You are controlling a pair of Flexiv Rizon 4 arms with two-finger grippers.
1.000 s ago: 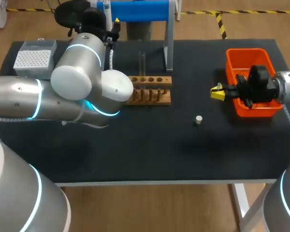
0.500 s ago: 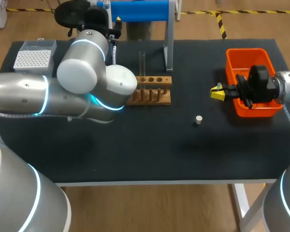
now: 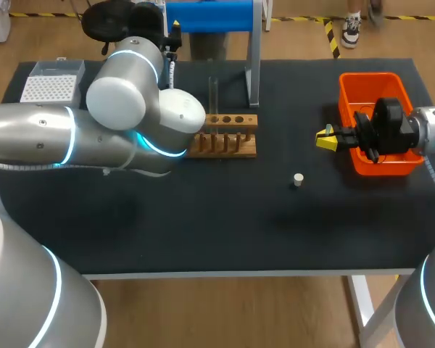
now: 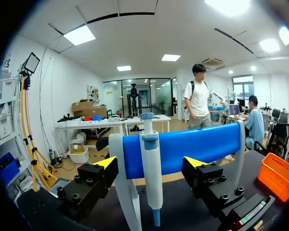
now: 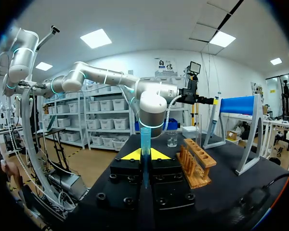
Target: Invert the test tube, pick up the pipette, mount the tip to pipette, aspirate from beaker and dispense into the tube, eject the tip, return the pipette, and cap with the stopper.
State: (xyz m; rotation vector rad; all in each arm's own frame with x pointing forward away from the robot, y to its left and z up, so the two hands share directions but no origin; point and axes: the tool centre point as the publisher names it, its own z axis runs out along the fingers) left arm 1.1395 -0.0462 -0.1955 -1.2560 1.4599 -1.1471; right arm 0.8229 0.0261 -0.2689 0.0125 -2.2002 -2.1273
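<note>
The pipette (image 4: 151, 168), hanging upright on the blue stand (image 4: 197, 144) at the far edge of the worktop (image 3: 225, 217), risks being tilted or jammed against the stand if the left claw (image 4: 149, 163), wide open around it and touching nothing, closes off-centre. It is slim and white-bodied, with a blue collar and nose. The right claw (image 5: 144, 156) is clamped on a blue tip (image 5: 145, 137).

Pipette (image 4: 151, 178) hangs ahead between spread fingers (image 4: 106, 163); blue stand bar (image 4: 197, 147) behind.

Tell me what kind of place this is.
Likely a lab-bench mock-up for robot liquid handling: a pipette hanging on a blue stand, a wooden tube rack and a tip box on a black table.
</note>
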